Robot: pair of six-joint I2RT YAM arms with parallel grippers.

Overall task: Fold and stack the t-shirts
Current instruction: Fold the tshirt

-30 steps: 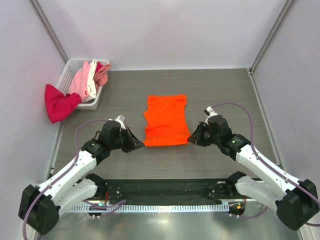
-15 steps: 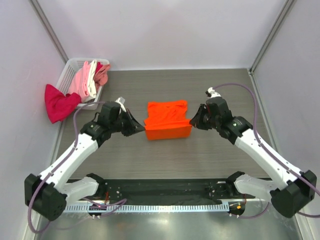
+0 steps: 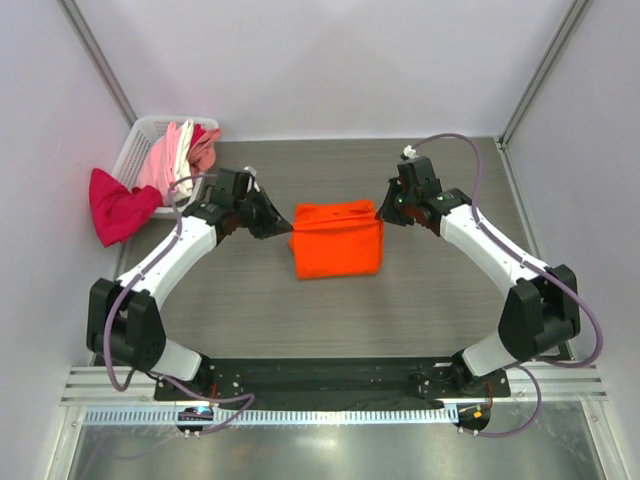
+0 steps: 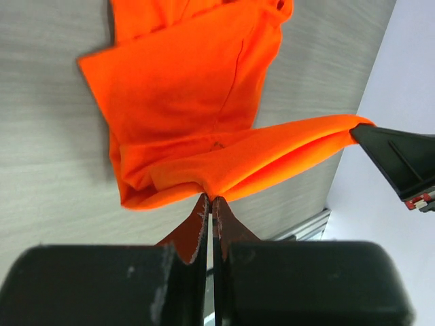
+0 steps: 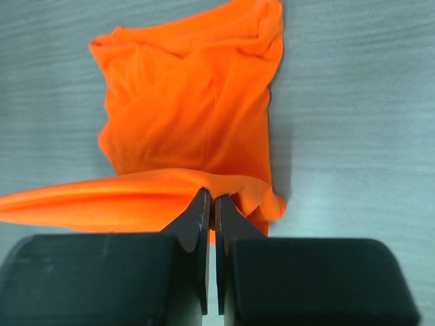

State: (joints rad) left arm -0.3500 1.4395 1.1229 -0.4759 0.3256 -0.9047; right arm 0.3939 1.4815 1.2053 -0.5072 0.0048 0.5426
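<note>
Orange t-shirt (image 4: 183, 102) — far end outside the left wrist view

You see a soft, matt orange cloth t-shirt (image 3: 338, 240) on a dull grey wood-grain desk (image 3: 440, 290), a white plastic mesh basket (image 3: 135, 150), and smooth, scuffed black fingers (image 4: 231, 234) on the left pincer (image 4: 208, 200).

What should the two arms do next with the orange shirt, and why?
Probably lower the held edge onto the layer beneath, then open both. The left gripper and right gripper are each shut on a corner of the orange t-shirt, its edge stretched between them above the part lying flat on the table.
</note>
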